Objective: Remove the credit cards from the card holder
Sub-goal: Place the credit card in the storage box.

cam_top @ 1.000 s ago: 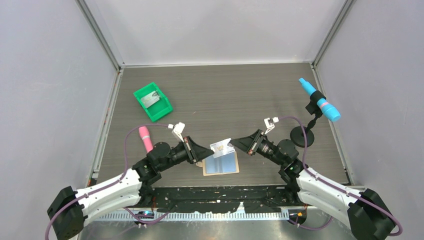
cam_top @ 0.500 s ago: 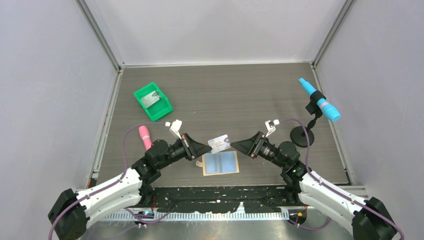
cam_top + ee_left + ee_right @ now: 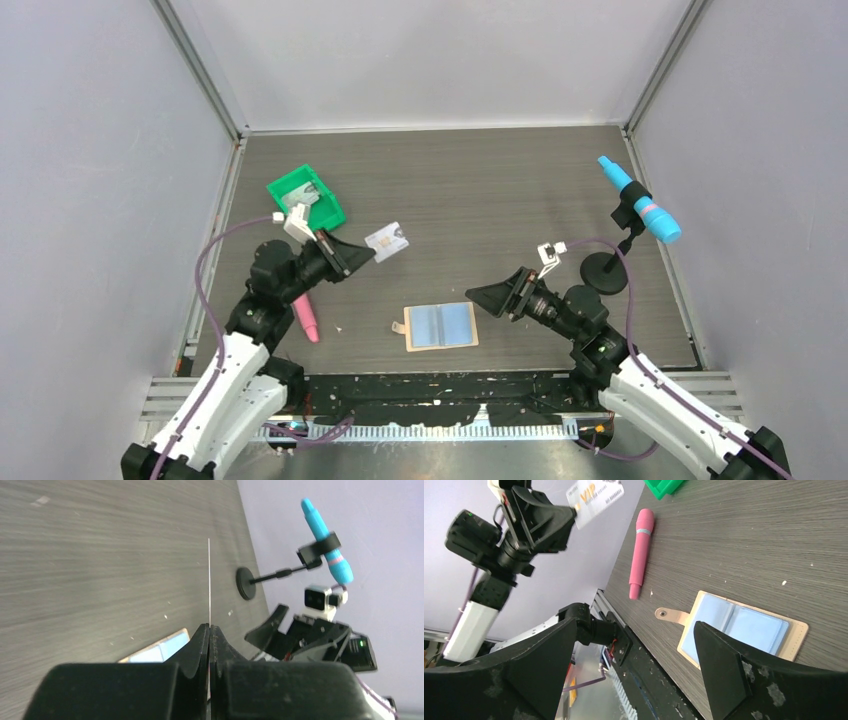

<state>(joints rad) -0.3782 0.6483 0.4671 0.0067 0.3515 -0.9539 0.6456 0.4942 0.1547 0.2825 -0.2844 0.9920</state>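
The tan card holder (image 3: pixel 441 326) lies spread open on the table, its blue inner panels up and its strap tab to the left. It also shows in the right wrist view (image 3: pixel 744 630). My left gripper (image 3: pixel 362 256) is shut on one credit card (image 3: pixel 387 241), a pale card with printed marks, held in the air just right of the green bin. From the left wrist that credit card (image 3: pixel 209 585) is seen edge-on, as a thin line rising from the closed gripper (image 3: pixel 209 627). My right gripper (image 3: pixel 478 297) stands open and empty right of the holder; the wrist view (image 3: pixel 634 627) shows it wide.
A green bin (image 3: pixel 306 203) with a pale flat piece inside sits at the back left. A pink microphone (image 3: pixel 305 318) lies near the left arm. A blue microphone (image 3: pixel 640 200) is clamped on a black stand (image 3: pixel 604 272) at the right.
My right gripper opened, let go of the card and stayed about where it was. The left arm carried the card up and left from above the holder toward the green bin.
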